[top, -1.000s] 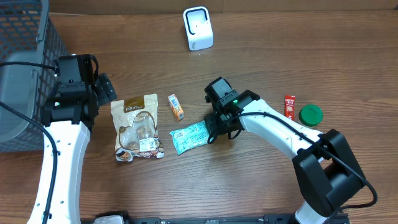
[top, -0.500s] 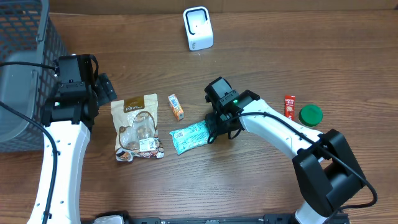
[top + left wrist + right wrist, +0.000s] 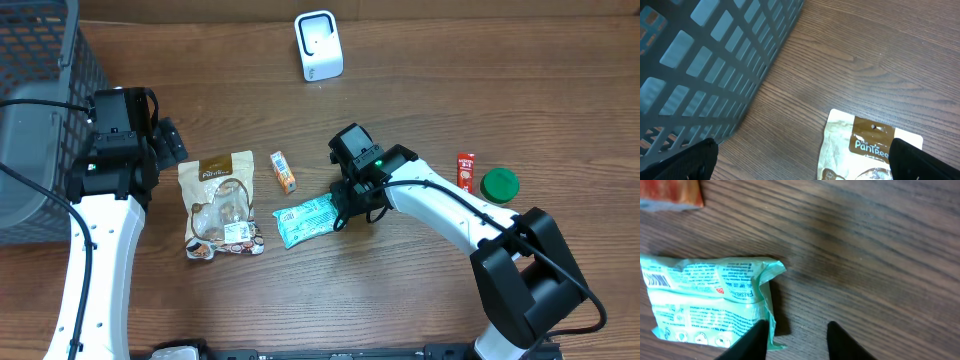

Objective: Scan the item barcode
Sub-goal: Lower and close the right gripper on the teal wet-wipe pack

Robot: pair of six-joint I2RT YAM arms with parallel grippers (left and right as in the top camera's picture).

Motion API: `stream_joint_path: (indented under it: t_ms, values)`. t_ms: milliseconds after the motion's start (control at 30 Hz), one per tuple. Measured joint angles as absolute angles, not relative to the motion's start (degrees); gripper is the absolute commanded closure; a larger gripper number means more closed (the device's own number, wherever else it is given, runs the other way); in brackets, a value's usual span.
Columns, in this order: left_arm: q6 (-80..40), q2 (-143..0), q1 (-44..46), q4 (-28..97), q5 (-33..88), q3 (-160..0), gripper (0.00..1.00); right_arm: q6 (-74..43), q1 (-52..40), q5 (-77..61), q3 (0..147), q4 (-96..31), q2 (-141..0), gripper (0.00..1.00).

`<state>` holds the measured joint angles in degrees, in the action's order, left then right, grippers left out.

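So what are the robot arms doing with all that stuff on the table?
The right arm is down at the teal packet, its jaws open at the packet's crinkled end, not gripping it yet. The left arm hovers with jaws wide open by the brown snack pouch. The white scanner stands at the back.

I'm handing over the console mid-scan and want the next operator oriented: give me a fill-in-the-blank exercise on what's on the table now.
Between the brown pouch and the teal packet lies a small ____ box.
The round lid beside the red tube is ____.
The right gripper is down at the teal packet's end, while the left gripper, beside the basket, has its jaws ____.
Missing words: orange; green; open.
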<state>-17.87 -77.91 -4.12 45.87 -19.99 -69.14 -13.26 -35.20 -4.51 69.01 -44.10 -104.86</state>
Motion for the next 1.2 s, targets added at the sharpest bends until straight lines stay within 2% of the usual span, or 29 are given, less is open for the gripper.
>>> stream_joint_path:
  t_ms: [233, 367, 800, 1000, 1100, 1200]
  values:
    - [-17.87, -77.91, -4.12, 45.87, -20.01, -69.14, 0.00, -12.80, -35.20, -5.34, 69.01, -44.60, -104.88, 0.50]
    - [-17.87, -77.91, -4.12, 45.87, -20.01, -69.14, 0.00, -12.56, -35.35, -7.97, 68.99, -40.86, -105.23, 0.50]
    - [-17.87, -77.91, -4.12, 45.87, -20.01, -69.14, 0.00, -14.17, -37.50, -8.69, 66.11, -34.96, -106.37, 0.56]
    - [-17.87, -77.91, -4.12, 45.87, -20.01, -69.14, 0.00, -16.99, -37.50, -8.34, 65.21, -33.85, -106.41, 0.63]
    - [-17.87, -77.91, -4.12, 45.87, -20.01, -69.14, 0.00, -17.69, -37.50, -8.16, 65.21, -33.17, -106.41, 0.72]
    - [-17.87, -77.91, -4.12, 45.87, -20.01, -69.14, 0.00, -19.33, -37.50, -7.94, 65.19, -31.59, -106.41, 0.73]
